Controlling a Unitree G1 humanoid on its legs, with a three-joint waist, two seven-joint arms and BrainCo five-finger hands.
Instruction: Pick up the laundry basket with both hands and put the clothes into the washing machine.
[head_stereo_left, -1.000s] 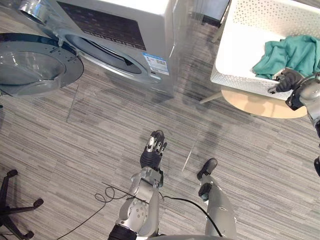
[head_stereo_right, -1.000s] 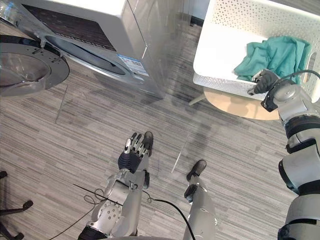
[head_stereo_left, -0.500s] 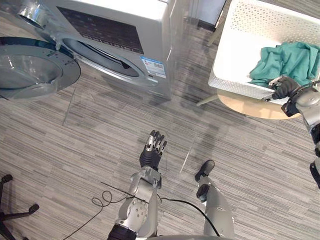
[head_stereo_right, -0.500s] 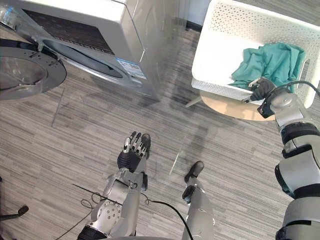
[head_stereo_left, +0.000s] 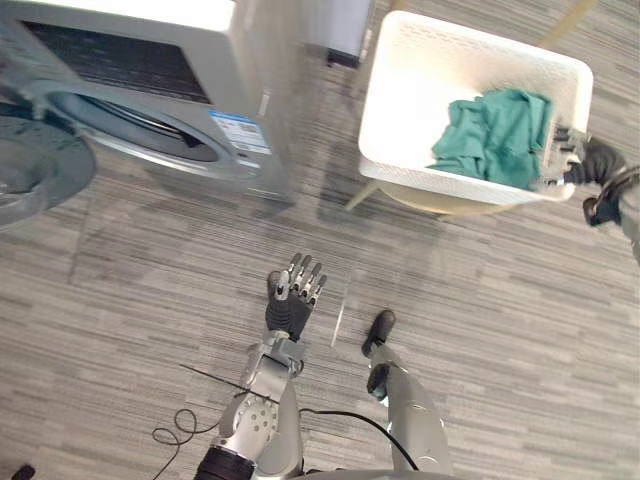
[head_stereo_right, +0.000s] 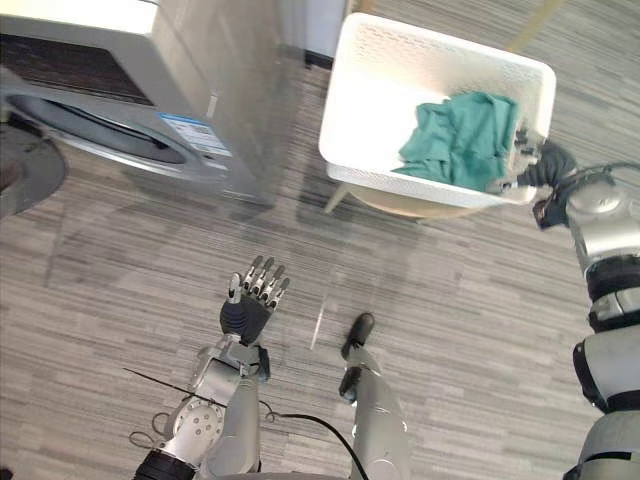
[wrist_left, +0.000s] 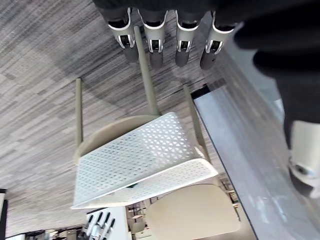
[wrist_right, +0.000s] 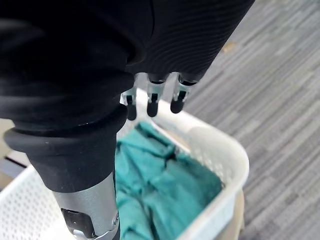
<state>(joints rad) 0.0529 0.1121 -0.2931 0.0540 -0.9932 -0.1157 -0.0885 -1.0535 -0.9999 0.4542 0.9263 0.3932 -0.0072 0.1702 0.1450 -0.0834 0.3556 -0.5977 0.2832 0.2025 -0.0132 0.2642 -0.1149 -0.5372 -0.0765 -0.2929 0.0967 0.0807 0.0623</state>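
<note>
Your right hand (head_stereo_left: 592, 163) is at the right rim of the basket (head_stereo_left: 415, 95), upper right of the frame, with its fingers straight and gripping nothing. The teal clothes (head_stereo_left: 495, 135) lie inside the basket. Your left hand (head_stereo_left: 293, 298) hangs open over the floor (head_stereo_left: 150, 270), lower centre.

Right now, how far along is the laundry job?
Done: the washing machine door stands open. In hand: right hand at the rim of the basket; left hand open over the floor. Left: grip with both hands, lift it off the stool, load the teal clothes.
</note>
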